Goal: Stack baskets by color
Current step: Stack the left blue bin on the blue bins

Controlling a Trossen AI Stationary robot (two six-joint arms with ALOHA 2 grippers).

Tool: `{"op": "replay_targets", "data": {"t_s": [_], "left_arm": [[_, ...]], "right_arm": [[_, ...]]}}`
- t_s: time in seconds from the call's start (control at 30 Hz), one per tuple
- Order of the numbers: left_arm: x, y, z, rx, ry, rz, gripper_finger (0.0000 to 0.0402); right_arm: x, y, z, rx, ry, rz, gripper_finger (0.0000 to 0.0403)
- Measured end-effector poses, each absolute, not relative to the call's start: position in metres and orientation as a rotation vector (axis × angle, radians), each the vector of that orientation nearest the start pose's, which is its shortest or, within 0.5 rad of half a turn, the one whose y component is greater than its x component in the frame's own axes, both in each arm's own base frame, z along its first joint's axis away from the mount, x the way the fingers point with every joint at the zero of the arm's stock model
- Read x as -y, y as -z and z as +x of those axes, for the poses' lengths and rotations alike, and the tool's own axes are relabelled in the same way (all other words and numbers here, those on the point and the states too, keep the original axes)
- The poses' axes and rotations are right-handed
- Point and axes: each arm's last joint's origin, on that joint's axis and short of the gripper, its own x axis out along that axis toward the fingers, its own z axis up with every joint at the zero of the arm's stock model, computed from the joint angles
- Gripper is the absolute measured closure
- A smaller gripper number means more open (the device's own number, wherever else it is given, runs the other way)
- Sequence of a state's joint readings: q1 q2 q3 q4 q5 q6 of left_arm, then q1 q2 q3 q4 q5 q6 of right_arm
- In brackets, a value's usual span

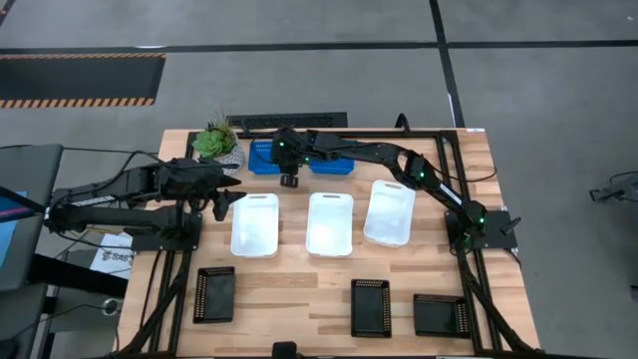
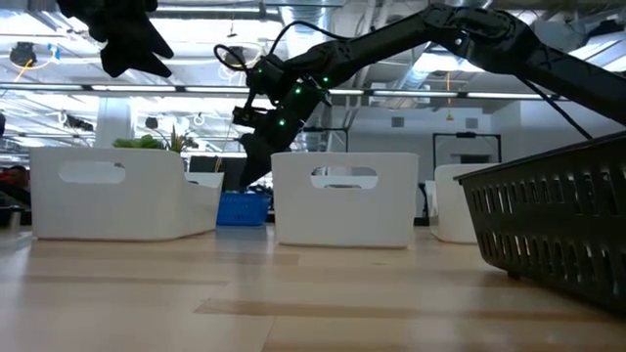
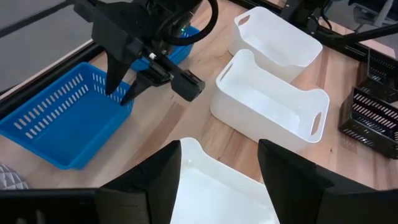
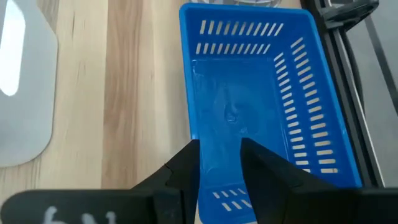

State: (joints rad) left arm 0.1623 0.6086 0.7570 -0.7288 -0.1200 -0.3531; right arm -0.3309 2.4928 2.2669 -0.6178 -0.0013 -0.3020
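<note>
Right gripper (image 4: pixel 219 163) hovers part open at the blue basket beside the potted plant (image 1: pixel 215 143); left gripper (image 3: pixel 217 174) spread over a white basket (image 1: pixel 255 224).

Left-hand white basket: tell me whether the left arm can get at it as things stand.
Probably yes. The left pincer hangs open right above the left-hand white basket, nothing between them. The right pincer is busy at the blue basket, clear of that path.

Three white baskets (image 1: pixel 330 222), three black baskets (image 1: pixel 370 307), blue baskets (image 1: pixel 262 159) uncountable, one plant (image 1: pixel 214 142).
</note>
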Motion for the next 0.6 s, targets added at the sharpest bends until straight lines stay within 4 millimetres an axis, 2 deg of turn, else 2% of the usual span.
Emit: {"op": "replay_targets", "data": {"t_s": [0.13,0.33,0.43,0.6], "left_arm": [[-0.022,-0.297,0.115,-0.528,-0.374,-0.354,0.0200],[-0.022,-0.297,0.115,-0.527,-0.375,-0.356,0.0200],[-0.022,-0.297,0.115,-0.527,-0.375,-0.356,0.0200],[-0.022,-0.297,0.115,-0.526,-0.376,-0.360,0.0200]], "right_arm": [[0.174,-0.195,0.518,-0.870,0.200,-0.118,0.0264],[0.163,-0.205,0.517,-0.948,0.312,-0.179,0.0269],[0.163,-0.198,0.513,-1.012,0.300,-0.179,0.0270],[0.174,-0.201,0.511,-0.983,0.316,-0.161,0.0270]]}}
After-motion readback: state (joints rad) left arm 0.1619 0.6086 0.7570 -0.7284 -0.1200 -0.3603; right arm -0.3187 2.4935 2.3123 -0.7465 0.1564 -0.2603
